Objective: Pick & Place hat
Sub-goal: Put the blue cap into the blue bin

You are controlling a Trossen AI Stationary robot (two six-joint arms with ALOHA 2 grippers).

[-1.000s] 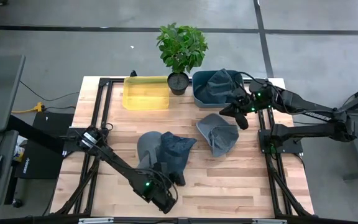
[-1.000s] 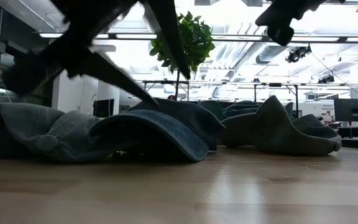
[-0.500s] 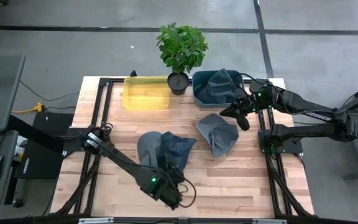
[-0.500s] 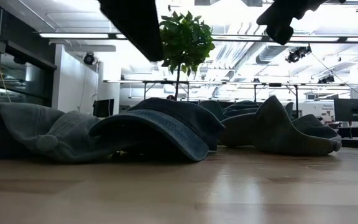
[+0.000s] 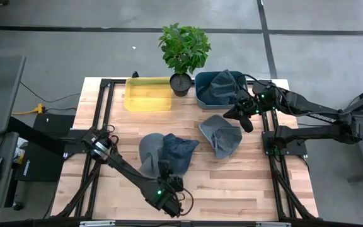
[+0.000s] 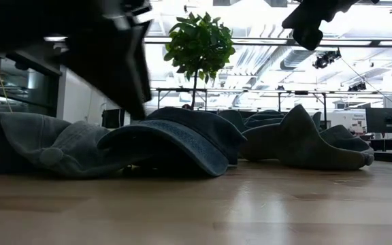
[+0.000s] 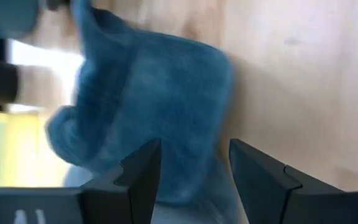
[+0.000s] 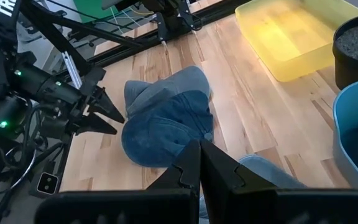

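— Where is the hat now?

— The dark blue hat (image 5: 178, 151) lies on the desk (image 5: 232, 183), against a grey hat (image 5: 149, 151). My left gripper (image 5: 167, 180) is just beside it, jaws half open, holding nothing.

— And the right gripper (image 5: 247, 123)?

— Jaws closed, empty, waiting near the blue bin (image 5: 201, 94). I think I should go low and pinch only the brim.

Hats, denim-blue caps, soft and crumpled
- Dark blue cap (image 5: 180, 151) lying overlapped on a grey-blue cap (image 5: 149, 151), table centre toward 7 o'clock; brim arched and tilted in the low view (image 6: 175, 146)
- Grey-blue cap (image 5: 221, 134), alone, toward 3 o'clock
- Dark cap (image 5: 224, 83) heaped in the blue bin (image 5: 201, 94) at 1 o'clock
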